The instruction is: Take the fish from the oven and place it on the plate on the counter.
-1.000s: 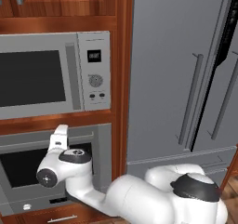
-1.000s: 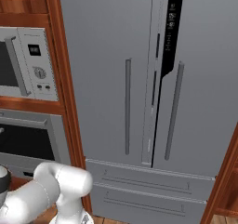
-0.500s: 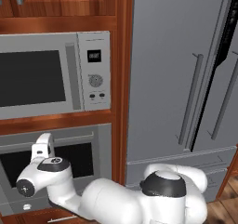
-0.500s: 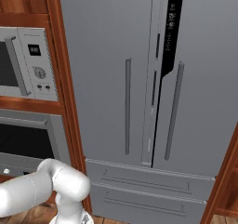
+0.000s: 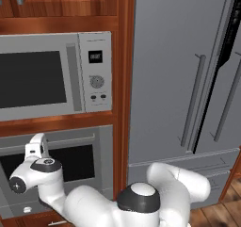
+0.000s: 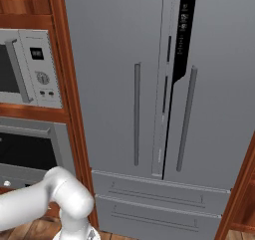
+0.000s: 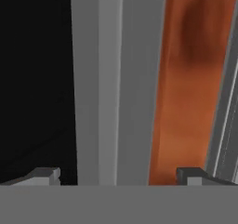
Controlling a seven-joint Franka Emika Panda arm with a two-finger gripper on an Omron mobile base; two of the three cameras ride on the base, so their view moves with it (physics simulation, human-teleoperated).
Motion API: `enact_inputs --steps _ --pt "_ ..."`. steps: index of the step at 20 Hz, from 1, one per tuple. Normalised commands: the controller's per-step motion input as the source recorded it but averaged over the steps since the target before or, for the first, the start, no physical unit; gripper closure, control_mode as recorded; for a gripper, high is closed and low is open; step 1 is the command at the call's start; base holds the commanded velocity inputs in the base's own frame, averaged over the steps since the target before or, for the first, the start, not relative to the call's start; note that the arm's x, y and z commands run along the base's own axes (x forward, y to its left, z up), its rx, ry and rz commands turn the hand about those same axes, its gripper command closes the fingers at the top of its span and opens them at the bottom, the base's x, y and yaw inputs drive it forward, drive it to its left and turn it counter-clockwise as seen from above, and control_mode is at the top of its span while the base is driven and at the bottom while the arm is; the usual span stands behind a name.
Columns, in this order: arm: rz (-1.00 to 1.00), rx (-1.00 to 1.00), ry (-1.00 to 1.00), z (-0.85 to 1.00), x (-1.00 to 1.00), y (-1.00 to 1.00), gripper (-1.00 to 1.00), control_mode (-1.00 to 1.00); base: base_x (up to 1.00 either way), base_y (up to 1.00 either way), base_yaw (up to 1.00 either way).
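I am holding my pincer [image 7: 119, 174] spread wide, grasping nothing, right up against the oven [image 5: 70, 160].

In the hand view my two fingertips [image 7: 44, 174] are straddling the oven's long bar handle [image 7: 109, 83], with the dark glass window [image 7: 35, 79] on one side and reddish-brown wood [image 7: 183, 88] on the other. The oven door is sitting closed beneath the microwave [image 5: 52, 75]; I cannot see the fish.

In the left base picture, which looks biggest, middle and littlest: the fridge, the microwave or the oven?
1. The fridge looks biggest.
2. The microwave comes next.
3. The oven looks littlest, but the robot arm hides part of it, so that spot is unsure.
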Motion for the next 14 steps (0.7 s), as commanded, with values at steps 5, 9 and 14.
enact_inputs --steps 5,9,14 --pt "0.0 0.0 0.0 -0.22 0.62 0.01 -1.0 -1.0 0.0 0.0 0.0" --pt "0.0 0.0 0.0 -0.31 0.42 0.05 -1.0 -1.0 0.0 0.0 0.0" --pt "0.0 0.0 0.0 -0.4 0.24 0.17 -1.0 -1.0 0.0 0.0 0.0"
